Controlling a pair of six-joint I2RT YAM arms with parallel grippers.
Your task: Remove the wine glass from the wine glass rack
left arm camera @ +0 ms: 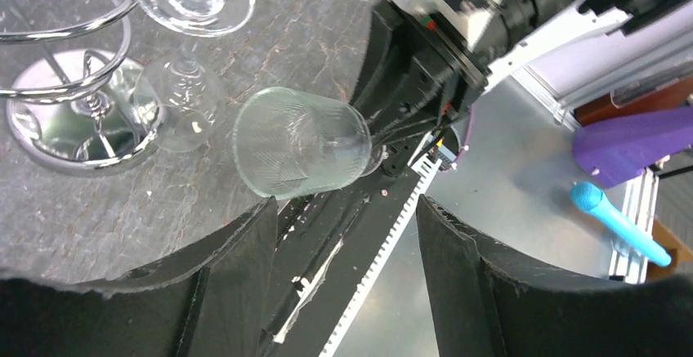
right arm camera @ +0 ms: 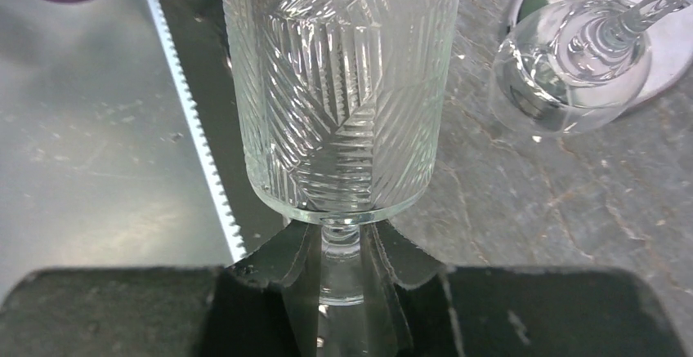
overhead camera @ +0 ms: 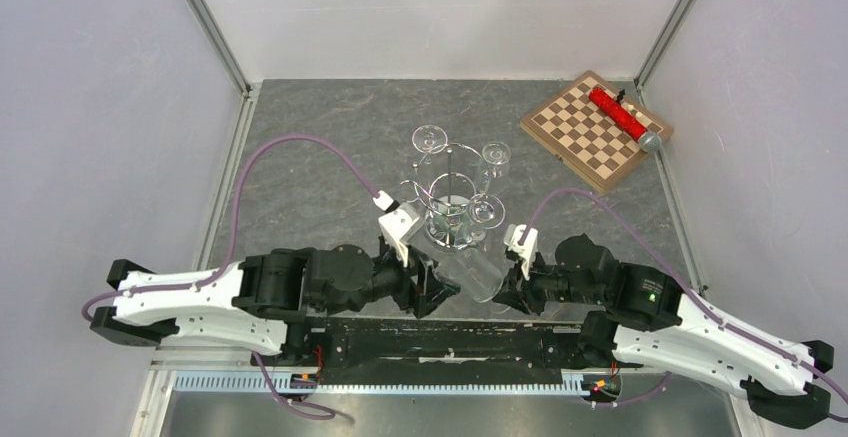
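The chrome wine glass rack (overhead camera: 452, 192) stands mid-table; its mirrored base also shows in the left wrist view (left arm camera: 73, 120) and the right wrist view (right arm camera: 672, 69). A cut-pattern wine glass (overhead camera: 470, 275) is off the rack and held sideways above the table's near edge, between the two grippers. My right gripper (overhead camera: 512, 292) is shut on its stem (right arm camera: 341, 247), with the bowl (right arm camera: 343, 87) pointing away from it. My left gripper (overhead camera: 432, 292) is open and empty (left arm camera: 343, 243), its fingertips just beside the bowl (left arm camera: 298, 140).
Three other glasses hang on the rack (overhead camera: 430, 140) (overhead camera: 496, 155) (overhead camera: 487, 209); one hangs close to the held glass (left arm camera: 176, 104) (right arm camera: 572, 55). A chessboard (overhead camera: 575, 137) with a red object (overhead camera: 617, 114) lies at the back right. The black mounting rail (overhead camera: 450, 342) runs below the grippers.
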